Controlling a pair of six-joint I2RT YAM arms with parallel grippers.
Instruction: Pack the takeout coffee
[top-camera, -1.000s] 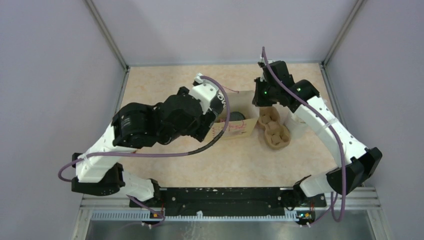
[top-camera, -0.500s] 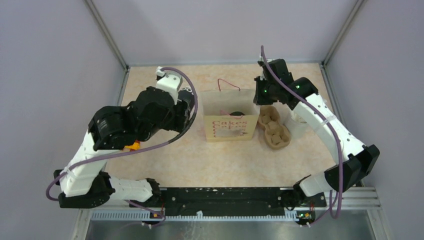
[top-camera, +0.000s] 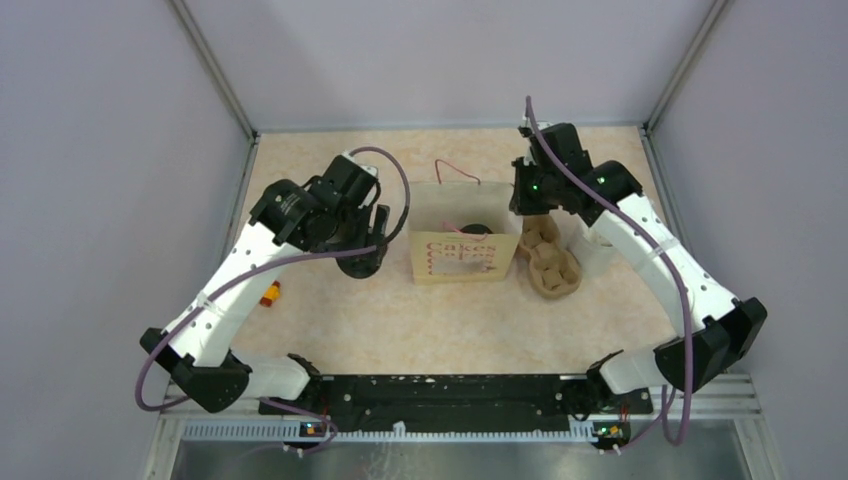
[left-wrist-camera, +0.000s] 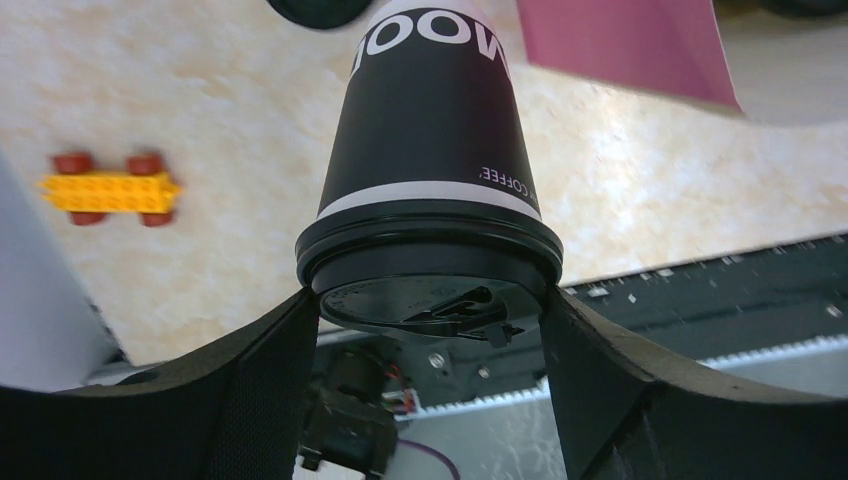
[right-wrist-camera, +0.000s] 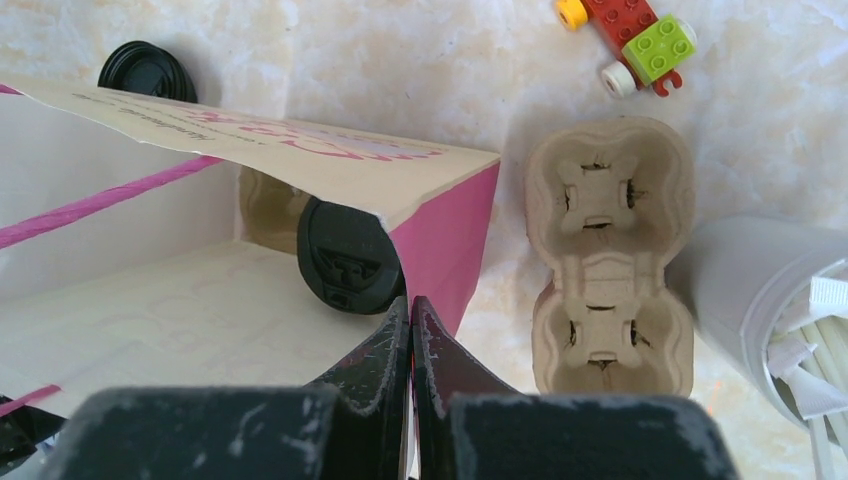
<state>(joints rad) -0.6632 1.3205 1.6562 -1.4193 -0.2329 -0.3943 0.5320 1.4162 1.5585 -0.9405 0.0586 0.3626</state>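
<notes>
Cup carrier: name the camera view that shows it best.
Right wrist. The cup carrier lies full in frame, both moulded wells and their slits sharp, nothing covering it. The top external view shows it small, beside the bag, with little detail. The left wrist view does not show it.

The closed gripper seemingly pinches the rim of the cream-and-pink paper bag. Just beyond it, inside, a black lidded paper cup stands upright. To the gripper's right sits a brown moulded-pulp carrier.
</notes>
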